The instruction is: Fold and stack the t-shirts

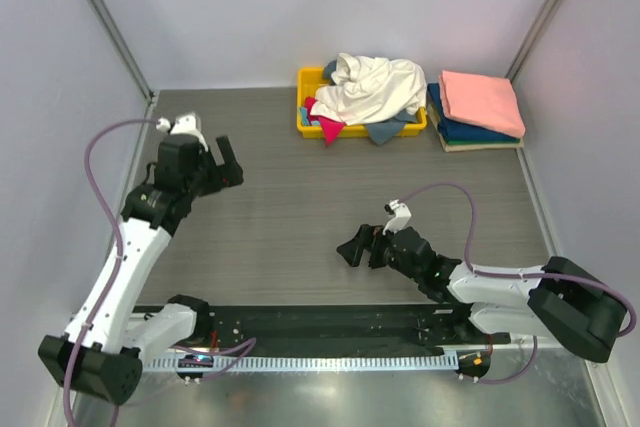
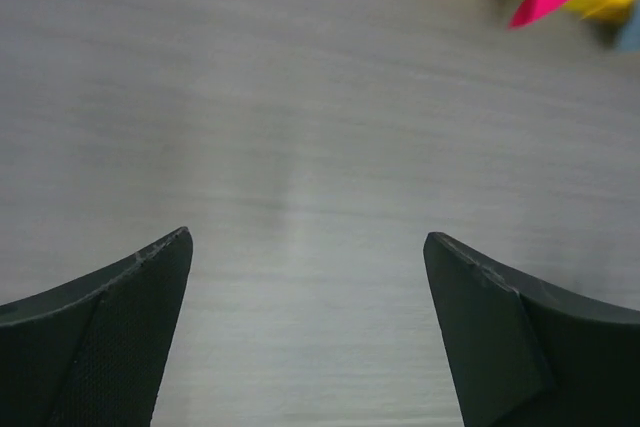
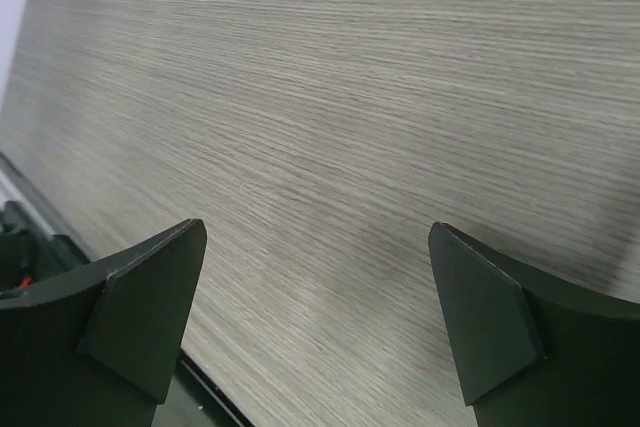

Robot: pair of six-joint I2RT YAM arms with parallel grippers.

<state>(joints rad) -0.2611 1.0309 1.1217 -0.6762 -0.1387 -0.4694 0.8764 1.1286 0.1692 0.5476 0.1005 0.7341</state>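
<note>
— Where are the tees?
— The cream tee (image 1: 375,87) lies crumpled on top of the yellow bin (image 1: 305,107) at the far edge of the worktop (image 1: 300,207). A magenta tee (image 1: 328,129) and a grey-blue tee (image 1: 385,131) spill over its near rim. Just right of the bin, a pink tee (image 1: 482,102) sits folded on a navy tee (image 1: 470,132).
— And the hands?
— The left hand (image 2: 307,237) and right hand (image 3: 318,229) both hover over the worktop, jaws spread wide, gripping nothing.

A yellow plastic bin (image 1: 304,102) sits at the far edge of the grey wood-grain table (image 1: 300,217).
</note>
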